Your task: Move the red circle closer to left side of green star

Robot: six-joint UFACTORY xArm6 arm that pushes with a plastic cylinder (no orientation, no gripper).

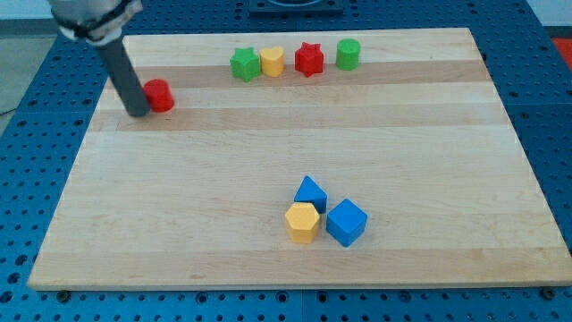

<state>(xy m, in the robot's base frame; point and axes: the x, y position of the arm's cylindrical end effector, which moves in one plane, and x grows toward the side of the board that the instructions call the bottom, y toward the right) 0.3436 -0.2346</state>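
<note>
You've got my tip (138,113) down on the wooden board (268,161) in the view's upper left, touching or just about touching the left side of the red circle (160,95). No hand on this arm, just the dark rod (125,76), so there's nothing to be apart or together.

The red circle sits well apart from the green star (243,64), which is off to its right and slightly nearer the view's top. The star is the left end of a row along the top edge: green star, yellow block (272,61) touching it, red star (309,59) just beside that, then a green cylinder (349,54) near the red star.

Lower down, right of centre, there's a tight cluster: a blue block that looks triangular (310,192), a yellow hexagon-looking block (302,222) below it, and a blue cube (346,222) to the right. All three are touching or nearly so.
</note>
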